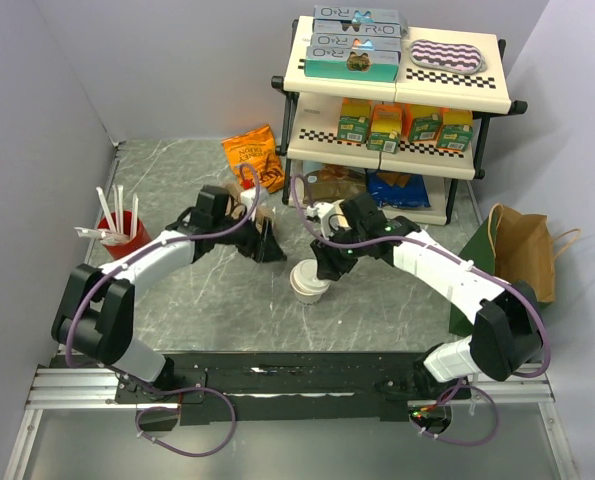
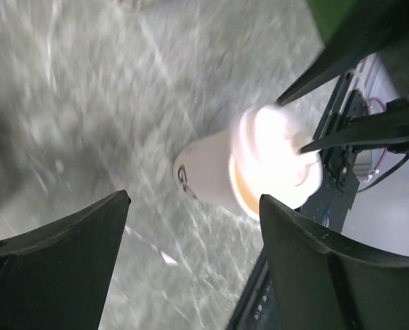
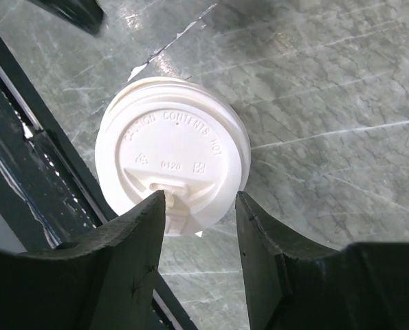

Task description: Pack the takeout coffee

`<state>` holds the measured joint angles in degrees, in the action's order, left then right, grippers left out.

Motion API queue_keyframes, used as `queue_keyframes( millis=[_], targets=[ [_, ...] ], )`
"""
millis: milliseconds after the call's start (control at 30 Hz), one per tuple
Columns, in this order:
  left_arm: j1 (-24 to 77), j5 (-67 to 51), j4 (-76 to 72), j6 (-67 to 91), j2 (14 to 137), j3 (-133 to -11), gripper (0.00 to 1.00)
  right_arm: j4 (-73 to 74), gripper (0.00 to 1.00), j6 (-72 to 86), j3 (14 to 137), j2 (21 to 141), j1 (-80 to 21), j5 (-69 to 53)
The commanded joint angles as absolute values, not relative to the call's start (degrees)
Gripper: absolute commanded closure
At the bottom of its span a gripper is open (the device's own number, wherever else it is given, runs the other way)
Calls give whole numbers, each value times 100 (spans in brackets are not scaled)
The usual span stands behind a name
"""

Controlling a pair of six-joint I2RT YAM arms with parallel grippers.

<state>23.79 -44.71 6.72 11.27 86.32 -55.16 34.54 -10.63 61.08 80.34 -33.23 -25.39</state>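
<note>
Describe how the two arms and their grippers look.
Both the left arm and the right arm have white tubular links between bulky black joint housings, with thin purple cables looping alongside. The left gripper and right gripper each carry two matte black, wedge-shaped fingers.

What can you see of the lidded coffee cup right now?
The takeout coffee is a small cream paper cup, tapered, standing upright on the grey marbled table between the arms. A round white plastic sip lid embossed CAUTION CONTENTS HOT covers it; whether fully seated is unclear. The right gripper, fingers open, hovers just over the lid; contact cannot be told.
</note>
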Motion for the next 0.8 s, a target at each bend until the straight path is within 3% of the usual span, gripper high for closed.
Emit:
queue_keyframes(
  millis=[0,267,767],
  targets=[
    [2399,-4166,503,1766,8534,-4993,19,3507,47,-1309,6433,8077,-3524,-2373],
    [2399,-4491,378,2021,8964,-4966,27,3551,48,-1529,6513,8025,-3621,-2092],
    [2593,-4869,-60,2303,9510,-5142,28,3568,48,-1837,6557,8007,-3964,-1890]
  ],
)
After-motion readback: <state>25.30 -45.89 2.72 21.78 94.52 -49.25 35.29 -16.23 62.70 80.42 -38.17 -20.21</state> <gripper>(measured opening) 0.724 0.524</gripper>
